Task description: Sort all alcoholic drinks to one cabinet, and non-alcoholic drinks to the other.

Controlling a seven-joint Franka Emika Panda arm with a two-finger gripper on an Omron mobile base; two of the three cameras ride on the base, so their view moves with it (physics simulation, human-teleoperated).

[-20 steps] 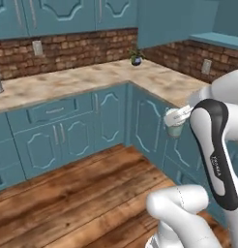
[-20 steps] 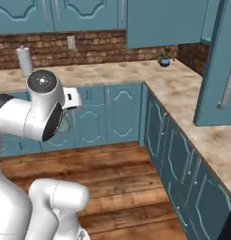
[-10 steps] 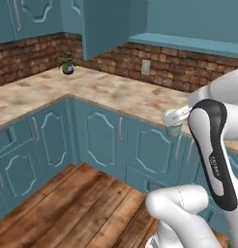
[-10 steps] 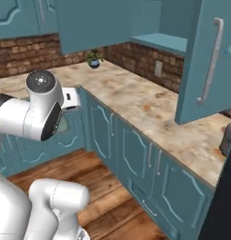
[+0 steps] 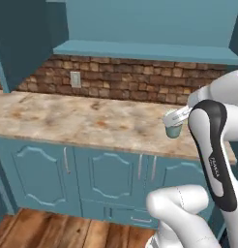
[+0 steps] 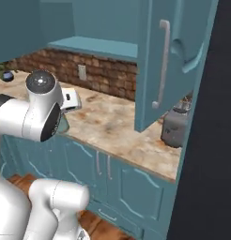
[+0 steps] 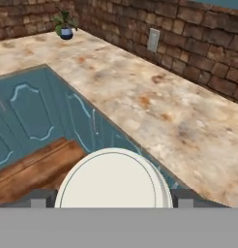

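Currently the jaws (image 7: 112, 206) are grasping the pale cup (image 7: 112, 179) by its sides, carrying it over the bench (image 5: 82, 121); the cup is looking light, rigid and smooth, likely slippery, while above the jaws the cabinet (image 5: 140, 51) floor edge is offering open room beyond

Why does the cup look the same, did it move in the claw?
No. The cup sits beside the robot's dark elbow just as before; only the kitchen behind swung round as the base turned.
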